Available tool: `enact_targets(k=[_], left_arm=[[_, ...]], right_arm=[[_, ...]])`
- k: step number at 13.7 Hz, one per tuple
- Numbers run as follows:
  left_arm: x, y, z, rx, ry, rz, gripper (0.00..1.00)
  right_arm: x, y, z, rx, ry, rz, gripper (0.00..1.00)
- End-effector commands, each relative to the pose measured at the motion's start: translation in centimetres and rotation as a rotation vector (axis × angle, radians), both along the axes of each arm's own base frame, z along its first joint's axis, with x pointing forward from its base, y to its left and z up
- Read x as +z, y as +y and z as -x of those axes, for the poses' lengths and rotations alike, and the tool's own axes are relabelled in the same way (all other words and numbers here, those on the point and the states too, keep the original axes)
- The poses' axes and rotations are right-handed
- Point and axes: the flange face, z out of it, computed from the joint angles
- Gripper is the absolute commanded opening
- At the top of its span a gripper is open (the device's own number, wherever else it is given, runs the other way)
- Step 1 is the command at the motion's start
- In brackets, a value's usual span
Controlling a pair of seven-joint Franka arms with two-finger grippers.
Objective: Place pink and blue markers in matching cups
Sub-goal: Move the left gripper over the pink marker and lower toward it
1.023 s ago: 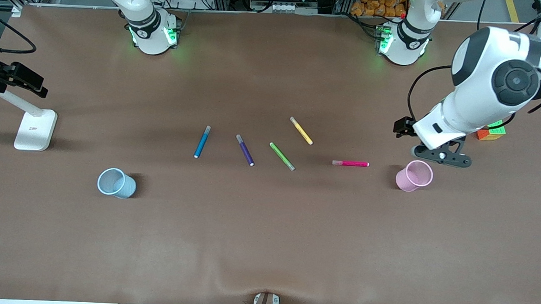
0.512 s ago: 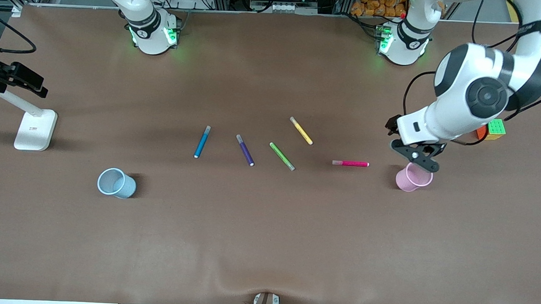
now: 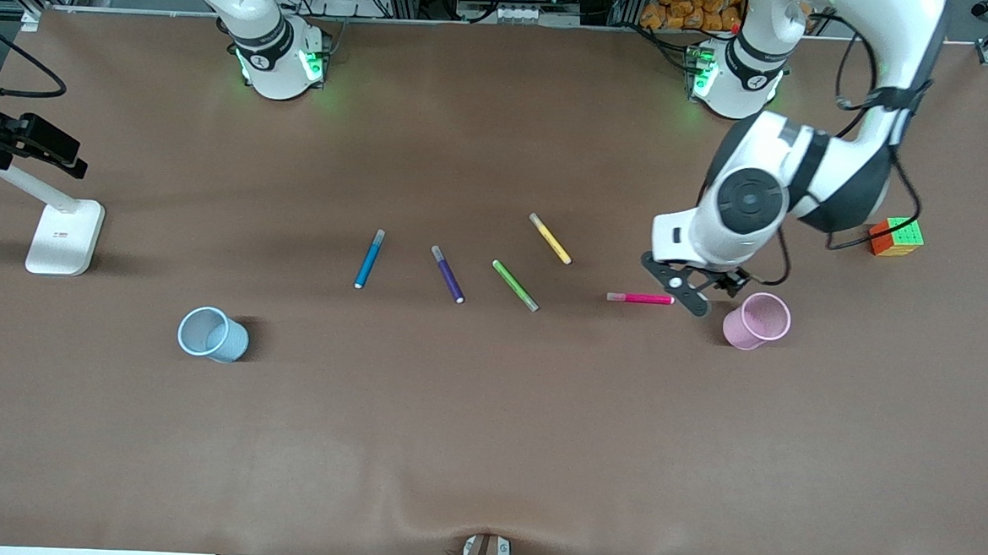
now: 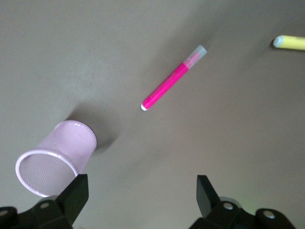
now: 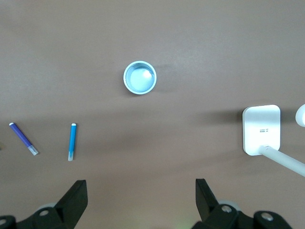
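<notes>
**Left gripper over the pink marker's end, nothing yet grasped**

The thin magenta-pink felt-tip marker (image 3: 640,299) lies flat right of centre in the front view, paler cap toward the other pens, its tail near the translucent light pink plastic cup (image 3: 756,321). That cup stands upright and nothing is seen inside it. The bright blue marker with a grey cap (image 3: 368,259) lies left of centre, well apart from the light blue cup (image 3: 213,334) at lower left — also upright, and shown bare inside in the right wrist view.

The left gripper (image 3: 686,294) hangs between the pink marker's tail and the pink cup, its fingers (image 4: 76,196) spread wide with nothing between them. The right gripper (image 5: 138,200) is held high, fingers likewise apart; that arm waits.

Risks are judged as follows: a descent this close to the cup could tip it, and a pinch at the marker's very end could let the pen swing or roll away — possibly toward the green marker (image 3: 515,285).
</notes>
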Motion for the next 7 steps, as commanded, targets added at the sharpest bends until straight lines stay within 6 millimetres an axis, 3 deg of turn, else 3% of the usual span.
enact_targets(k=[1,4,7], left_arm=[[-2.5,-2.5,0.4,-0.106,-0.004,-0.052,1.00],[-5.0,-4.0,1.0,-0.160,0.017,-0.078,1.00],[-6.9,-6.9,1.9,-0.263,0.008,-0.130,0.96]], right_arm=[[0.5,0.2,0.1,-0.014,-0.004,0.006,1.00],[0.3,0.3,0.0,-0.014,-0.001,0.004,1.00],[0.3,0.4,0.0,-0.015,-0.001,0.000,1.00]])
